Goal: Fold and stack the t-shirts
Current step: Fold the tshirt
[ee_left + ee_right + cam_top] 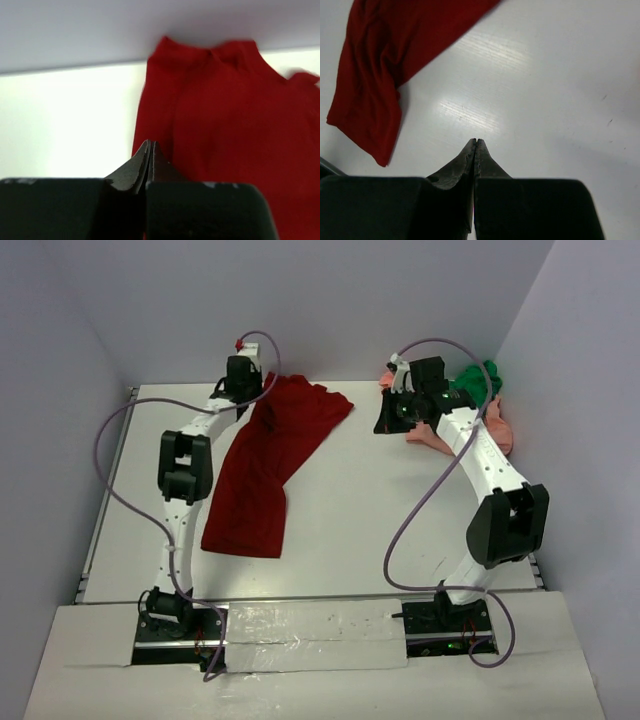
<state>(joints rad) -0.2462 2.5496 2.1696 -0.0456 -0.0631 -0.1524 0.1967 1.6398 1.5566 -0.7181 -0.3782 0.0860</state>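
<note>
The dark red t-shirt (270,460) lies stretched out on the left half of the table, running from the back edge toward the front; it also shows in the left wrist view (225,125) and the right wrist view (380,75). My left gripper (244,372) hovers at the shirt's back left edge; its jaws (150,143) are shut with no cloth seen between them. My right gripper (383,422) is shut and empty over bare table (476,142). The green t-shirt (477,380) and the salmon-pink t-shirt (497,428) lie bunched together at the back right corner, behind the right arm.
The white table (360,510) is walled on the left, back and right. The right arm's cable (420,510) loops over the table's right side. A taped strip (310,625) runs along the front edge between the arm bases.
</note>
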